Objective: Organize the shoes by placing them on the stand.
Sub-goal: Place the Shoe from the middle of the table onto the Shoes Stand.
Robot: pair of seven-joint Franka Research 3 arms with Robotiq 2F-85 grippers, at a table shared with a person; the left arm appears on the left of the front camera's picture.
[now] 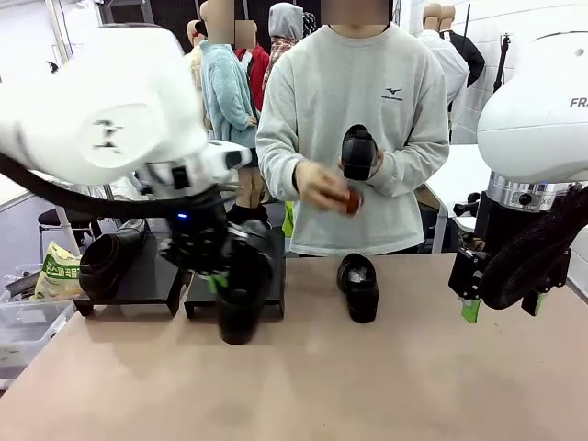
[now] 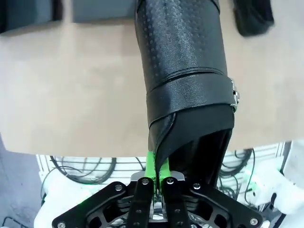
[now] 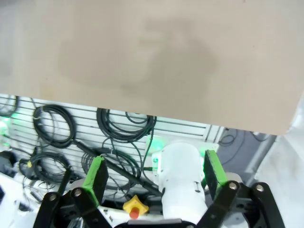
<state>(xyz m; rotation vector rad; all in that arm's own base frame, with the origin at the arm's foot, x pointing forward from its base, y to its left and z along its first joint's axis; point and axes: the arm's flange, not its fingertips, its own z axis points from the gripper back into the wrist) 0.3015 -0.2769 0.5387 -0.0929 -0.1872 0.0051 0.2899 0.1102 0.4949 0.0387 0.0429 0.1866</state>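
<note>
Dangling toe-down from the left gripper (image 2: 156,171), whose pads are pinched together on its heel rim, the held shoe (image 2: 185,71) sits just in front of the black stand (image 1: 138,280). A racked shoe (image 1: 108,260) lies on the stand, so I'd judge about a quarter done. A loose shoe (image 1: 358,287) rests on the table (image 1: 386,386), and a fourth shoe (image 1: 358,152) is in the person's hand (image 1: 322,184). The right gripper (image 1: 502,308) hangs spread and empty.

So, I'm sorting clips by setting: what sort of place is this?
Likely a robotics lab: white robot arm at a tan table, coiled cables beyond its edge, black shoe stand.
</note>
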